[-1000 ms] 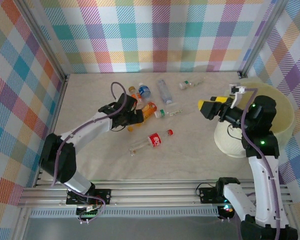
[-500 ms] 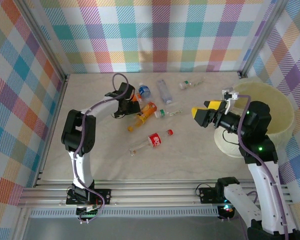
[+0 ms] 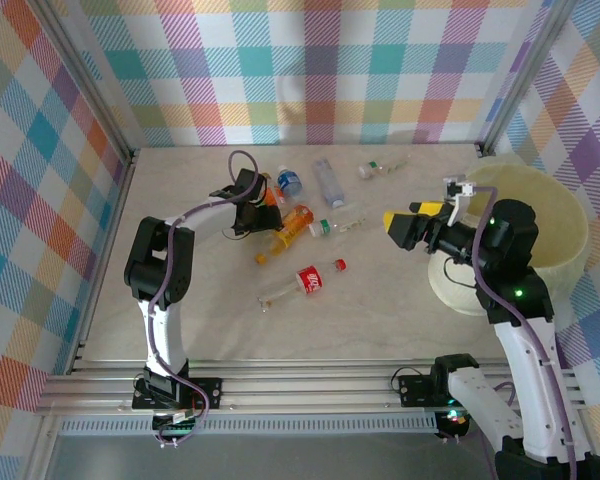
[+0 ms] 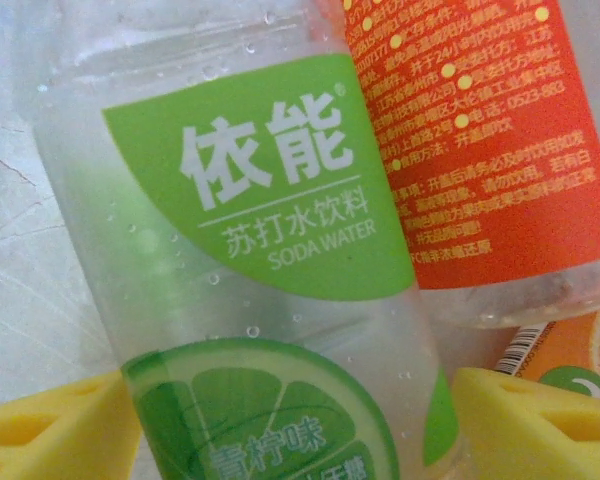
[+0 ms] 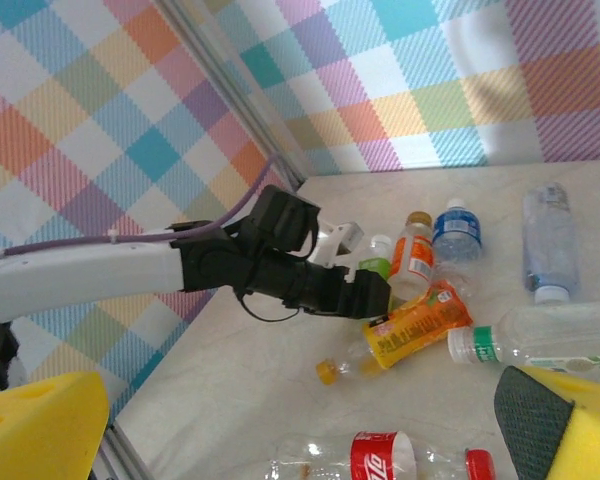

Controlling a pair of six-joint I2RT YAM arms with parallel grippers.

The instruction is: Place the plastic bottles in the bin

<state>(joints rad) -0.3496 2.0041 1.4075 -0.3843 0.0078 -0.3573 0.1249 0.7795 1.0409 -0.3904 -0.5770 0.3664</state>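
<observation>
My left gripper [image 3: 261, 206] reaches into a cluster of plastic bottles at the back of the table. Its yellow pads [image 4: 50, 430] are on both sides of a lying clear bottle with a green soda-water label [image 4: 280, 250], and the gripper [image 4: 295, 430] is closing on it. An orange-label bottle [image 4: 480, 140] lies against it. A yellow-orange juice bottle [image 3: 290, 226] and a red-label cola bottle [image 3: 306, 281] lie nearer. My right gripper [image 3: 405, 227] hovers open and empty left of the pale yellow-green bin [image 3: 565, 235]. The right wrist view looks between its open pads [image 5: 40, 420] toward the left gripper [image 5: 370, 295].
A blue-label bottle [image 3: 289, 182], a clear bottle [image 3: 329, 182], a green-capped bottle [image 3: 332, 227] and a small one [image 3: 380, 168] lie near the back wall. Checked walls enclose the table on three sides. Bare tabletop [image 3: 180, 300] lies at the front left.
One second ago the left gripper was nearer, by the juice bottle; it swung back to the green-label bottle and has held there. The right gripper barely moved and stayed beside the bin.
</observation>
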